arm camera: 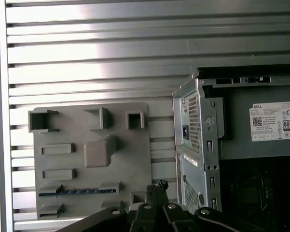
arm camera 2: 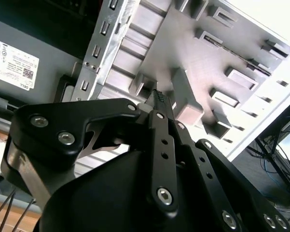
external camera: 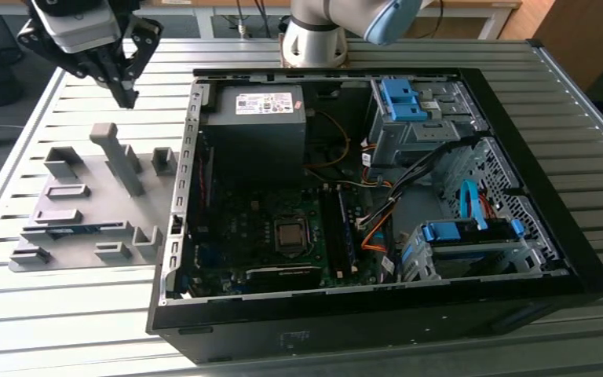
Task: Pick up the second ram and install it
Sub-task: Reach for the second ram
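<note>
The ram (external camera: 76, 229) lies on its long edge in a low slot of the gray plate (external camera: 82, 177), near the plate's edge that faces the exterior camera. Small holder blocks on the plate grip it at both ends. In the first wrist view it reads as a thin blue strip (arm camera: 77, 191) running between 2 of these blocks. Nothing touches it.

The claw (external camera: 129, 98) hangs in the air over the opposite side of the plate from the ram, well apart from the ram. Its 2 fingers are clenched tip to tip with nothing between them. In the second wrist view the ridged fingertips (arm camera 2: 159, 96) point down toward the plate, just beside the tall block (arm camera 2: 186, 94). In the first wrist view the tips (arm camera: 157, 186) show past the plate's edge that faces the case. The claw hangs well above the plate.

The plate lies flat on the slatted metal tabletop (external camera: 92, 63). Several blocks of differing height stand on it, and the tallest (external camera: 118, 157) rises near its middle.

Just beside the plate, on the exterior view's right, the open case (external camera: 584, 251) lies on its side. Its power supply (external camera: 254, 133) sits in the corner nearest the claw. The motherboard (external camera: 270, 228) lies below that, level with the ram's end of the plate.
</note>
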Available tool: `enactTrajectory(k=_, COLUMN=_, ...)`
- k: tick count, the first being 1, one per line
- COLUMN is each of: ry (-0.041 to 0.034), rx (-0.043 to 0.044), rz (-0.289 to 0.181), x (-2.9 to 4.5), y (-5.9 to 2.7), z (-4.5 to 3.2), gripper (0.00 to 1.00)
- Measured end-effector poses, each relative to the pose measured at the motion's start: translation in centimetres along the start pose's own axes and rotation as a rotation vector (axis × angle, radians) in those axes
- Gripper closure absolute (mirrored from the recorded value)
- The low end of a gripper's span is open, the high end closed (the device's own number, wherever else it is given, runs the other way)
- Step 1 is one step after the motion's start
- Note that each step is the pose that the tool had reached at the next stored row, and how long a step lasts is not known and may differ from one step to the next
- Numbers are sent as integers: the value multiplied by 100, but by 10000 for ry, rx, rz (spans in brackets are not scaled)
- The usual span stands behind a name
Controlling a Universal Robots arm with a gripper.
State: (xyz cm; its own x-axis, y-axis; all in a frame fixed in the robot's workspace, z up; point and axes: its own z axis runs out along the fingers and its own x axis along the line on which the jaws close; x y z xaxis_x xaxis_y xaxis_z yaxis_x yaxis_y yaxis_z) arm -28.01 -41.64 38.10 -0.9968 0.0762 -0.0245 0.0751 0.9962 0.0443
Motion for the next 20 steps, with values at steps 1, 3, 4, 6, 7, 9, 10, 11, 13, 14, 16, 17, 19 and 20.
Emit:
enactTrajectory(k=1, ry=0, rx=-1, rz=0, x=22, y=-10, z=1, gripper=89)
enactTrajectory(k=3, ry=-1, rx=-1, rz=0, x=68, y=-26, z=1, gripper=89)
enactTrajectory(k=4, ry=1, rx=0, rz=0, x=91, y=-30, z=0, gripper=89)
enactTrajectory(k=6, ry=1, rx=0, rz=1, x=144, y=-36, z=0, gripper=89)
enactTrajectory(k=7, ry=1, rx=0, rz=0, x=171, y=-38, z=-1, gripper=89)
enactTrajectory(k=9, ry=1, rx=-1, rz=0, x=230, y=-42, z=-2, gripper=89)
enactTrajectory(k=10, ry=0, rx=-1, rz=-1, x=260, y=-45, z=-3, gripper=89)
enactTrajectory(k=11, ry=0, rx=-1, rz=-1, x=289, y=-47, z=-3, gripper=89)
enactTrajectory(k=13, ry=1, rx=0, rz=1, x=333, y=-50, z=-5, gripper=89)
enactTrajectory(k=14, ry=0, rx=-1, rz=1, x=337, y=-50, z=-5, gripper=89)
enactTrajectory(k=16, ry=1, rx=0, rz=-1, x=337, y=-50, z=-5, gripper=89)
enactTrajectory(k=17, ry=0, rx=-1, rz=0, x=337, y=-50, z=-5, gripper=89)
enactTrajectory(k=19, ry=1, rx=-1, rz=0, x=338, y=-51, z=-5, gripper=89)
enactTrajectory(k=20, ry=0, rx=-1, rz=0, x=338, y=-51, z=-5, gripper=89)
